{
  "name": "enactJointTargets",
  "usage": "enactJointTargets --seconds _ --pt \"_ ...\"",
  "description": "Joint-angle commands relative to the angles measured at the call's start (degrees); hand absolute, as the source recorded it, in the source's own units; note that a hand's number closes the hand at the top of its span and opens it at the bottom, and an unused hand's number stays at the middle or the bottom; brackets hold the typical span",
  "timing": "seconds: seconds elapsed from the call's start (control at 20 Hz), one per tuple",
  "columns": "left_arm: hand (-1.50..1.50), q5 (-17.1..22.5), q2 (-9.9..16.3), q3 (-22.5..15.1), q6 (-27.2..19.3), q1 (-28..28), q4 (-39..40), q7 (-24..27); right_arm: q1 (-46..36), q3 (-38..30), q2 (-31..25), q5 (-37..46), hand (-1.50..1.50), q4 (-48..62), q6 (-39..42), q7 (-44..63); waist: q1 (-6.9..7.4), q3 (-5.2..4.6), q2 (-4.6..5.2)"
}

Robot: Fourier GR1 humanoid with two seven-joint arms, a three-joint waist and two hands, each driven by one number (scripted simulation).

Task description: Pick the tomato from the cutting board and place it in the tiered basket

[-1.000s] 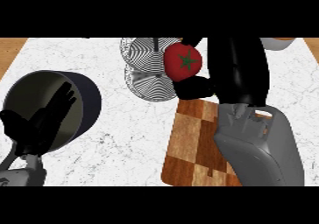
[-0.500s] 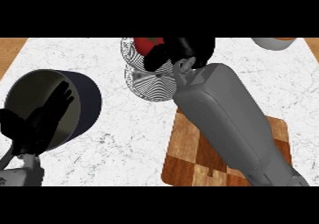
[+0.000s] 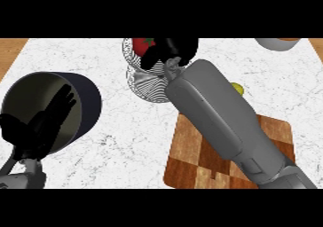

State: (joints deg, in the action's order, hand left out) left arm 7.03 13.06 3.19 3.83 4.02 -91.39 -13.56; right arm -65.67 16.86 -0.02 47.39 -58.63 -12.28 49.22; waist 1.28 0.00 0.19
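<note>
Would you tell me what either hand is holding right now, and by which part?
The right hand is curled over the tomato above the tiered basket, gripping its right side; the exact contact is hidden. The left hand is holding the dark pot, its fingers inside the pot's mouth.

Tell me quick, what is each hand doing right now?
Left hand: holding the dark pot.
Right hand: fingers curled round the tomato, over the tiered basket.

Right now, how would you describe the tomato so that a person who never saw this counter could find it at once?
Look at the far middle of the white marble counter, where the striped tiered basket stands. The tomato is at the basket's top, beside the black right hand. It is the only red thing there; the small yellow-green thing beside the forearm is not it.
</note>
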Motion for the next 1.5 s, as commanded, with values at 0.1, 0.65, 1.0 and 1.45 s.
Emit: enactJointTargets --seconds 0.1,0.65,1.0,1.45 --pt "0.00 -0.7 -1.1 0.4 -0.9 1.7 1.2 -0.2 -0.5 -0.3 0.0 1.7 1.50 9.1 -7.1 -5.0 -0.40 -0.03 -0.01" --pt "0.00 -1.3 -0.4 0.1 2.2 0.2 2.5 2.6 -8.0 0.2 0.0 -3.8 -1.50 24.8 -25.0 -10.7 1.24 -0.06 0.43" --pt "0.00 -3.5 -2.3 -0.9 0.5 0.1 3.7 4.1 -11.5 -1.0 0.0 -9.1 -1.50 30.4 -28.2 -14.5 1.40 -0.06 0.48" --pt "0.00 -1.1 -1.5 0.5 1.5 1.0 1.6 1.0 -9.2 -7.5 0.0 -19.8 -1.50 23.3 -37.8 -20.1 0.78 0.01 0.17"
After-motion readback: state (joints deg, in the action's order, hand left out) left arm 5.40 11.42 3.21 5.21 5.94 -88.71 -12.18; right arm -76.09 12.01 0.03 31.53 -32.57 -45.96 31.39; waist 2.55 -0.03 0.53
